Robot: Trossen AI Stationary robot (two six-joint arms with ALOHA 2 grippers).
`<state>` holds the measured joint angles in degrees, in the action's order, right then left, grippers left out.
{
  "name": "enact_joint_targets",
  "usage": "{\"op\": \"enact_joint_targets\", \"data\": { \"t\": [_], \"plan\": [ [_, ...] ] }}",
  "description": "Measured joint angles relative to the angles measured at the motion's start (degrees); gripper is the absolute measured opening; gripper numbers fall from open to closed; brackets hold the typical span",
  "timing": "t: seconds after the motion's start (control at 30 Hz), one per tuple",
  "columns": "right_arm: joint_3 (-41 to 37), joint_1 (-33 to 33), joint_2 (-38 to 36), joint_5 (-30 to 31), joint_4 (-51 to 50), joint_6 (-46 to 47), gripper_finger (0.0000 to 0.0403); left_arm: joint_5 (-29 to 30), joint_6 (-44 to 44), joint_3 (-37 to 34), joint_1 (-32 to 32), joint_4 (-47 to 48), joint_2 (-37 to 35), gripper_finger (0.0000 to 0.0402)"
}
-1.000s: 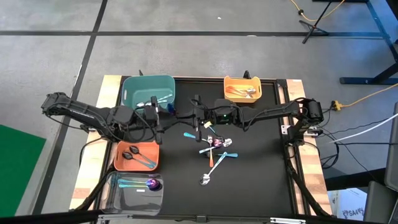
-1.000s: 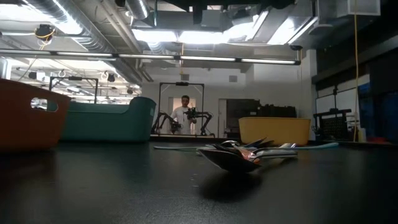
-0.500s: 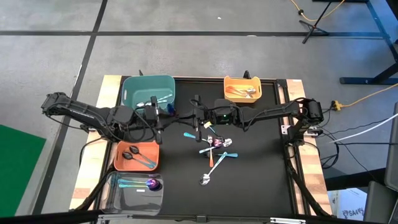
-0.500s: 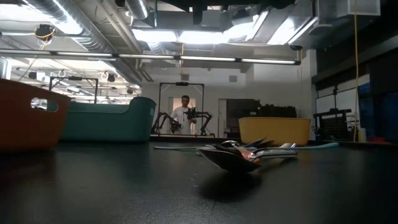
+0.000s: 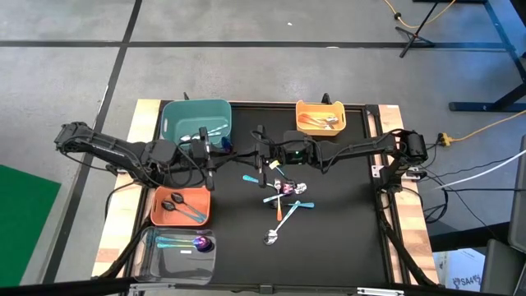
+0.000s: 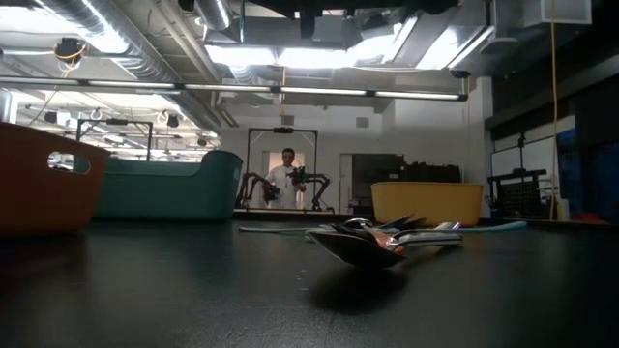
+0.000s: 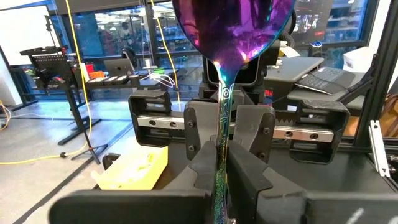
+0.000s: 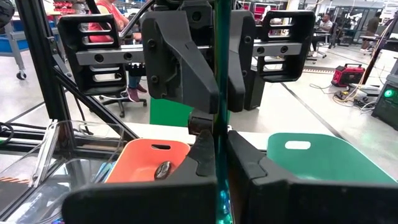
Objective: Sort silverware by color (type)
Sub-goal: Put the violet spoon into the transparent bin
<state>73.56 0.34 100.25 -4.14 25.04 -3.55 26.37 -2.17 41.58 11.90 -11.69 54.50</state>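
Observation:
An iridescent purple spoon [image 7: 231,37] stands upright in the air over the middle of the black mat, bowl up. My left gripper [image 7: 221,186] and my right gripper [image 8: 217,180] face each other level, both shut on its handle. In the high view they meet between the teal bin and the loose spoons, left gripper [image 5: 228,153] and right gripper [image 5: 248,154]. Several more spoons [image 5: 283,201] lie loose on the mat below, teal, purple, copper and silver. My left gripper pinches the spoon's handle [image 7: 221,168] between its two fingers, low on the handle and well below the bowl. It comes in level from the table's left. The spoon stands upright, clear of the table. My right gripper pinches the same handle [image 8: 217,149] between its two fingers [image 7: 202,134], level from the table's right. In the left wrist view its fingers sit on the handle just beyond my left fingers. The spoon shows face-on, upright.
A teal bin [image 5: 177,115] with silver spoons and a yellow bin [image 5: 320,107] with copper spoons stand at the far edge. An orange bin [image 5: 158,205] with black spoons and a clear bin [image 5: 152,255] with teal and purple spoons stand at the near left.

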Motion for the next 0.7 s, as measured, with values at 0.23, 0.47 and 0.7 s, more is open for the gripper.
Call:
{"op": "enact_joint_targets", "data": {
  "t": [0.23, 0.47, 0.7],
  "plan": [
    [0.0, 0.02, 0.0, 0.0, 0.0, 0.07, 0.0005, -0.02, 0.1, 0.0, 0.0, 0.03, 0.0, 0.0017],
    [0.0, 0.02, 0.02, 0.04, -0.11, 0.24, 0.0081, -0.04, 0.04, -0.02, 0.0, 0.25, 0.0, 0.0017],
    [-0.02, 0.0, -2.72, 0.95, -10.79, 0.24, 0.0133, -0.41, 0.71, -0.07, 0.06, 0.21, 0.0, 0.0016]
  ]
}}
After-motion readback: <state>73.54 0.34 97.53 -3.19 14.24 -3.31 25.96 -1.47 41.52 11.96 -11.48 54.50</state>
